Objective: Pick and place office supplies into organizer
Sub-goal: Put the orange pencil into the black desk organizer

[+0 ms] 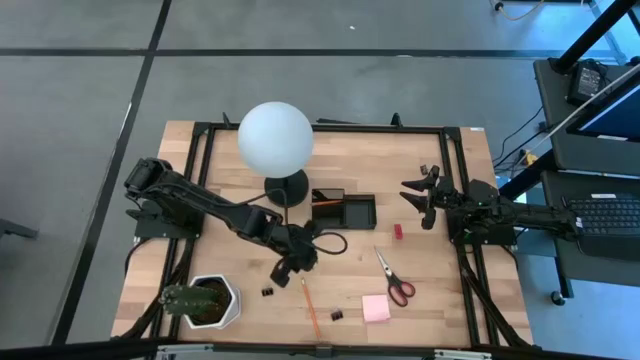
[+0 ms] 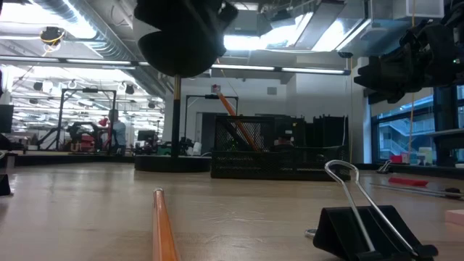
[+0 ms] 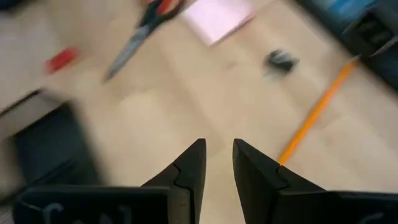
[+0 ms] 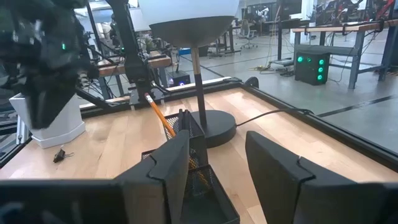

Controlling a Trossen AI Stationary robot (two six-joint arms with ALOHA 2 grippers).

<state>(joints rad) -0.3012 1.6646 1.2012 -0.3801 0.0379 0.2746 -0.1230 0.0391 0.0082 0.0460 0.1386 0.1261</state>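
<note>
The black organizer point(image 1: 345, 211) sits near the table's middle, beside the lamp base, with one orange pencil point(image 4: 158, 115) leaning inside it. On the table lie a second orange pencil point(image 1: 310, 303), red-handled scissors point(image 1: 396, 280), a pink sticky pad point(image 1: 376, 308), a small red block point(image 1: 398, 231) and black binder clips point(image 1: 268, 291) point(image 1: 336, 315). My left gripper point(image 1: 287, 270) hovers over bare wood near the loose pencil point(image 3: 317, 112), its fingers slightly apart and holding nothing point(image 3: 217, 152). My right gripper point(image 1: 422, 200) waits open to the organizer's right point(image 4: 214, 149). No pens are in view.
A white globe lamp point(image 1: 275, 138) on a round black base point(image 1: 286, 187) stands just left of the organizer, its cable looping toward my left gripper. A plant in a white hexagonal pot point(image 1: 205, 300) fills the near-left corner. Another binder clip point(image 1: 425, 170) lies far right.
</note>
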